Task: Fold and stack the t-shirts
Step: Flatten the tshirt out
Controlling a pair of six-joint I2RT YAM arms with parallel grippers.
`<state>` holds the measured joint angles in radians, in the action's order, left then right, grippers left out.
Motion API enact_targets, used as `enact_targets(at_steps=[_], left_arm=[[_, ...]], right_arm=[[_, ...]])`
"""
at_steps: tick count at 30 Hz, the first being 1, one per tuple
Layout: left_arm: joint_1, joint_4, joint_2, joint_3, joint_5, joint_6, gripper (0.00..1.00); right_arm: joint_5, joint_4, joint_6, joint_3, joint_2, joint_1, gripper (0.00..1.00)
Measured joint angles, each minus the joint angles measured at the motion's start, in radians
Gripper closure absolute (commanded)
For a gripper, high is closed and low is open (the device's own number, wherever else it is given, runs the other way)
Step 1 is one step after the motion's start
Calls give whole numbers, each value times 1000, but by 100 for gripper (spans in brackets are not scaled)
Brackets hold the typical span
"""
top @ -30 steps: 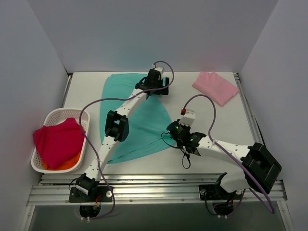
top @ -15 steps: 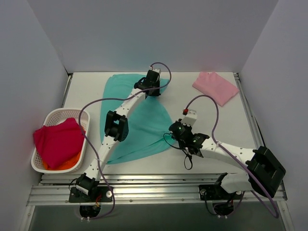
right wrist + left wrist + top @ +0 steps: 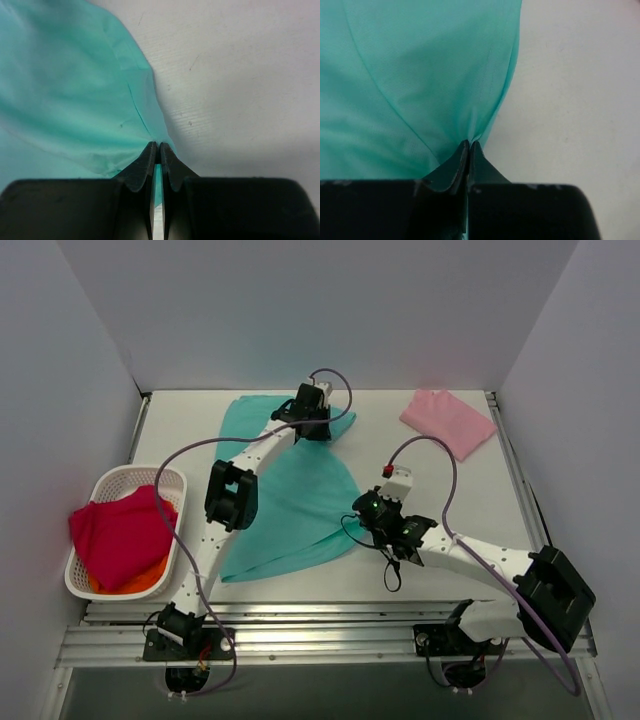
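Observation:
The teal-green t-shirt (image 3: 295, 500) lies spread across the middle of the table. My left gripper (image 3: 313, 430) is shut on its far right edge, the cloth (image 3: 420, 85) bunching into the closed tips (image 3: 469, 143). My right gripper (image 3: 362, 512) is shut on the shirt's near right edge, where fabric (image 3: 75, 100) is pinched between the tips (image 3: 157, 145). The pale pink t-shirt (image 3: 447, 422) lies folded at the far right corner, away from both grippers.
A white lattice basket (image 3: 107, 483) at the left edge holds red (image 3: 120, 535) and orange cloth. White walls close in the table on three sides. A metal rail (image 3: 330, 635) runs along the near edge by the arm bases.
My left gripper has closed on the teal shirt's far edge, which has shifted slightly right. The right gripper stays shut on the near edge, shifted a little.

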<state>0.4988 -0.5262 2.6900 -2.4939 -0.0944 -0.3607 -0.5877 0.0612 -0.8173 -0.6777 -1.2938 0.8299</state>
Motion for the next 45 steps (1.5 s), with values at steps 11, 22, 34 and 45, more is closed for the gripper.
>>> enact_targets(at_steps=[11, 22, 34, 45], left_arm=[[-192, 248, -763, 565, 14, -61, 98], [-165, 451, -1463, 1044, 187, -148, 98], [-60, 443, -2048, 1185, 296, -259, 98], [-145, 423, -2049, 1063, 141, -317, 98]], right_arm=[[-92, -182, 36, -148, 242, -122, 100], [-163, -281, 189, -526, 462, -182, 100], [451, -221, 499, -866, 548, -183, 100], [594, -325, 505, -1073, 519, -254, 100]])
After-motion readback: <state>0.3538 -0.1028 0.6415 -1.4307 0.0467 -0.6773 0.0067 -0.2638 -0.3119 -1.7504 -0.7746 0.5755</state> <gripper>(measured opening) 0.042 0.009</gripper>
